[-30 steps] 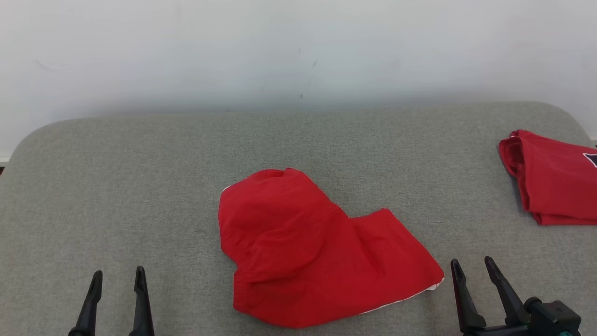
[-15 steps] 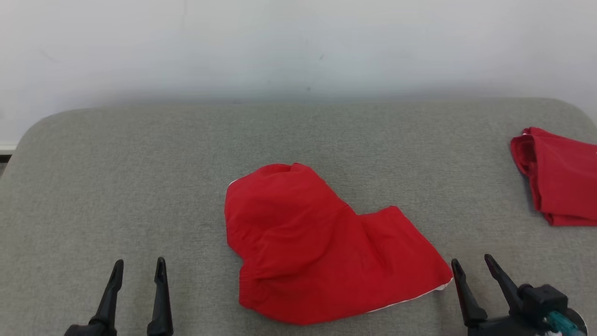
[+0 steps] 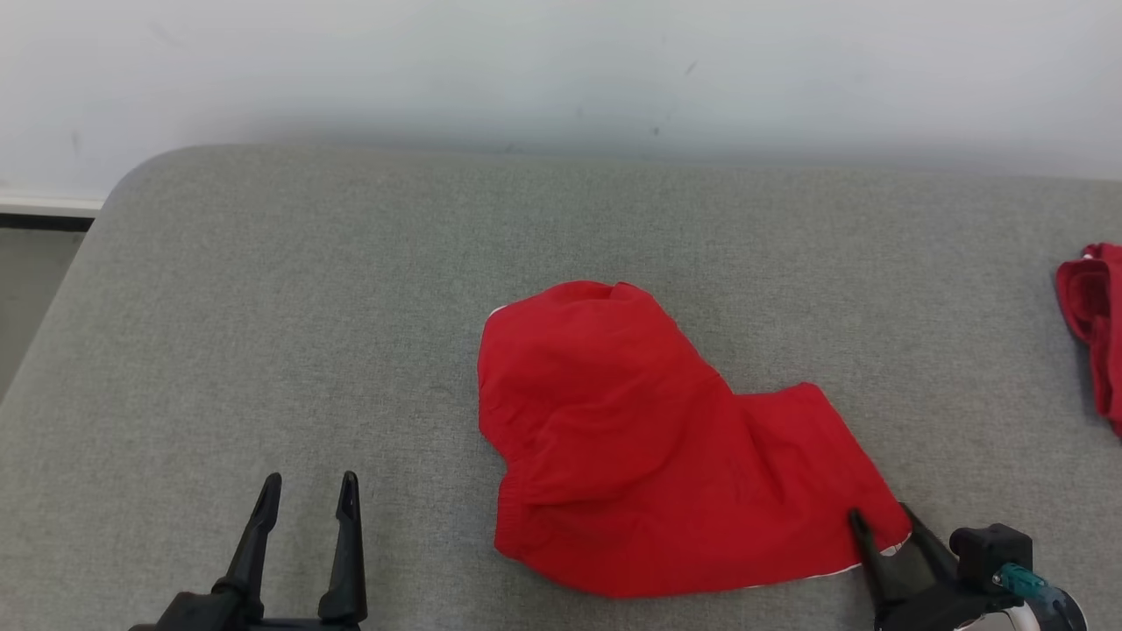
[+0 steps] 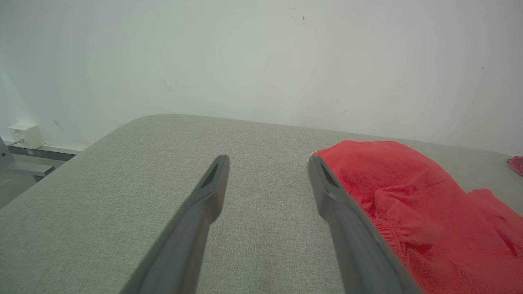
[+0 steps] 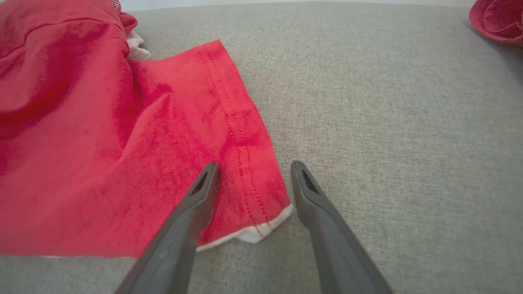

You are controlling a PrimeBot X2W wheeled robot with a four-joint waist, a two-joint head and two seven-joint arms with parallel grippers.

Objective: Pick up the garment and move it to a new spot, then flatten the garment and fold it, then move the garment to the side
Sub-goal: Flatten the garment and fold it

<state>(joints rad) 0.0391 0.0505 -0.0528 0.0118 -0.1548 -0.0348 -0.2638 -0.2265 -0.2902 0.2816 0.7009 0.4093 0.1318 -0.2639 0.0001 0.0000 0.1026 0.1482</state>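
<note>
Item one, far left: a strip of floor [image 3: 26, 289] beyond the rounded corner of the grey padded top [image 3: 263, 307], and a small white box [image 4: 22, 134] low on the pale wall [image 3: 526, 70], seen from my left wrist. Item two: my left claw [image 3: 310, 480], at the near edge of the top, fingers set a fair way apart with nothing between them but bare grey fabric [image 4: 122, 183]. It points toward the wall, and from its own camera its gap [image 4: 268, 159] frames the cloth-free stretch just left of the garment. Item three, centre: the garment [image 3: 631, 438], red shorts lying loosely on the top, rumpled rather than flat. One rounded lobe reaches toward the wall and one leg runs out to the right, with a gathered waistband at the near left edge. From my left wrist the garment [image 4: 408, 192] lies just beside my right-hand finger. Item four: my right claw [image 3: 879, 517], parted, at the near right corner of that leg. In the right wrist view the claw [image 5: 255, 164] straddles the stitched hem of the garment [image 5: 102, 143], one finger over red cloth, the other over grey top [image 5: 388, 102]. A white trim [image 5: 253, 232] shows at the corner. I cannot tell whether the fingertips touch the cloth; nothing is pinched. Item five, far right: a second red cloth [image 3: 1096, 315], folded, well apart from the garment, also at the top corner of the right wrist view [image 5: 496, 20].
</note>
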